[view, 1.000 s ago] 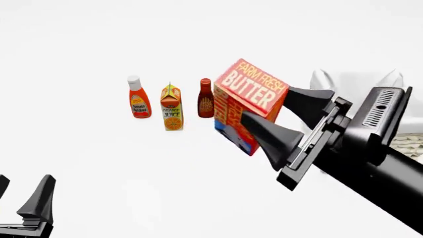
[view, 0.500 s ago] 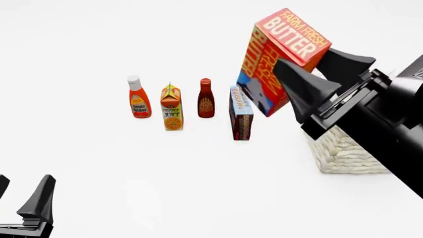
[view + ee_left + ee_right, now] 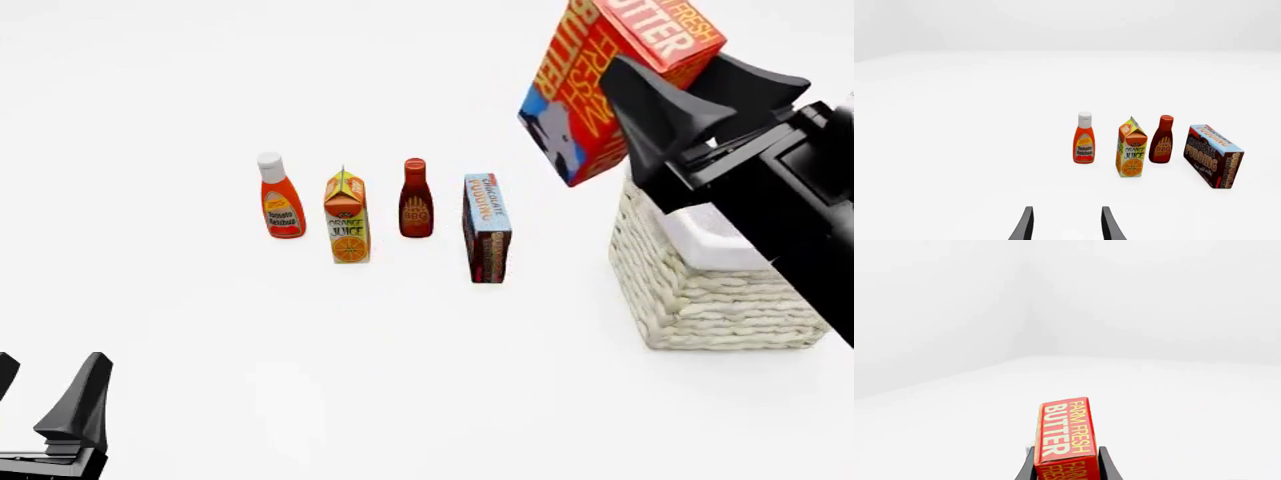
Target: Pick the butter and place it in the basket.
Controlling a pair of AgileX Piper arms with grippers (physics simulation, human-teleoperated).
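Front view, butter raised higher, nearer basket

The right tool hides the basket partly (its far side).

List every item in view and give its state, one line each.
butter: held in the air, tilted, above the basket's near-left corner.
basket: upright on the table, nothing visible inside.
right gripper: shut on the butter.
left gripper: open, holding nothing.
ketchup bottle: upright, capped.
orange juice carton: upright, closed.
BBQ sauce bottle: upright, capped.
pudding box: standing on its edge, closed.
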